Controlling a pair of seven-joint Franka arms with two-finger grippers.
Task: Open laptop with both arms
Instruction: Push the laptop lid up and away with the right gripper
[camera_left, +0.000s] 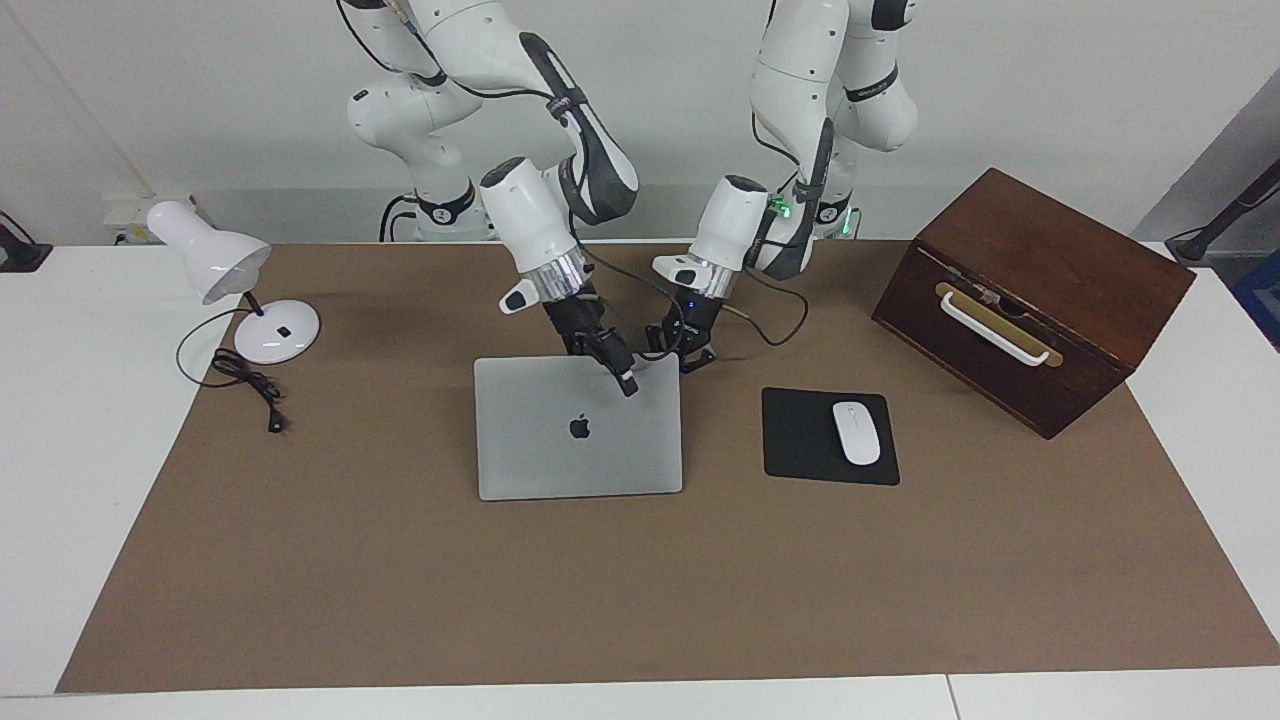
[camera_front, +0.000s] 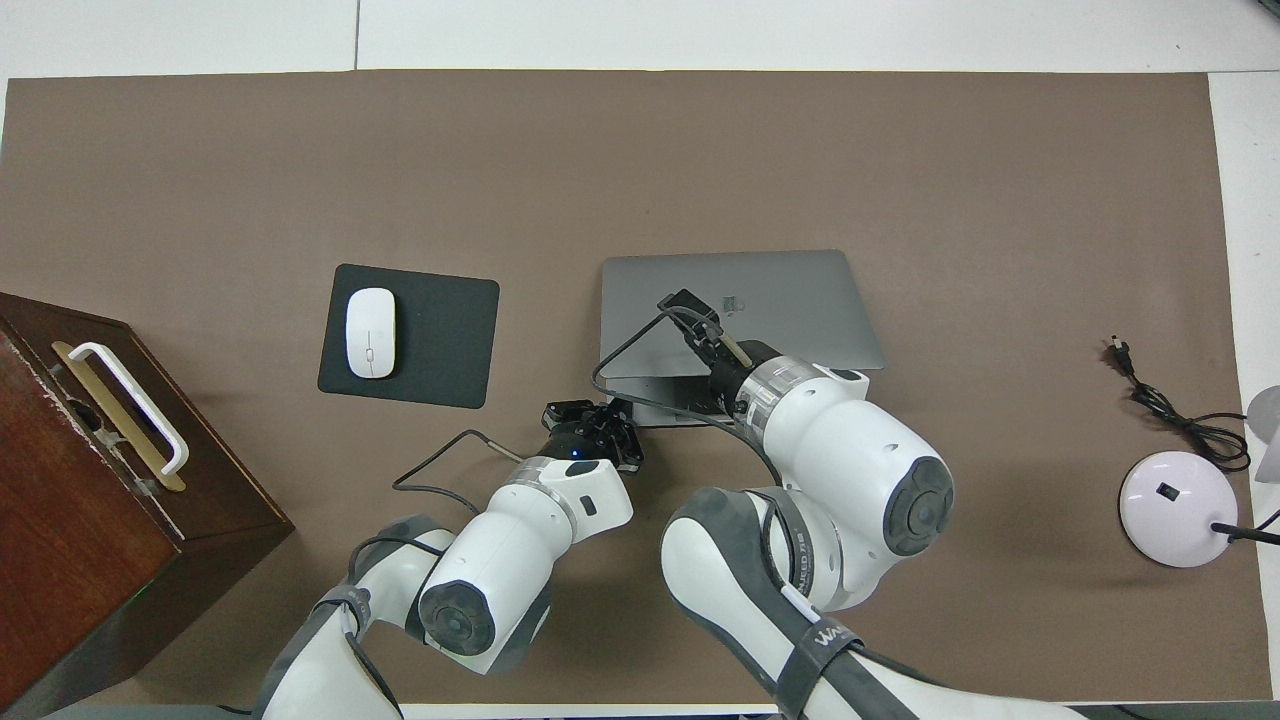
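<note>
The silver-grey laptop (camera_left: 560, 455) (camera_front: 800, 300) lies mid-mat, its lid lifted a little along the edge nearer the robots, with a strip of the base showing under it in the overhead view. My right gripper (camera_left: 618, 376) (camera_front: 692, 312) is open at that raised edge. One finger (camera_left: 626, 385) lies over the lid close to the logo; the other is hidden. My left gripper (camera_left: 688, 357) (camera_front: 598, 416) is shut, low at the base's near corner toward the left arm's end. Whether it touches the base I cannot tell.
A black mouse pad (camera_left: 800, 440) with a white mouse (camera_left: 856, 432) lies beside the laptop toward the left arm's end. A brown wooden box (camera_left: 1030, 300) with a white handle stands past it. A white desk lamp (camera_left: 280, 335) and its cord (camera_left: 250, 385) sit toward the right arm's end.
</note>
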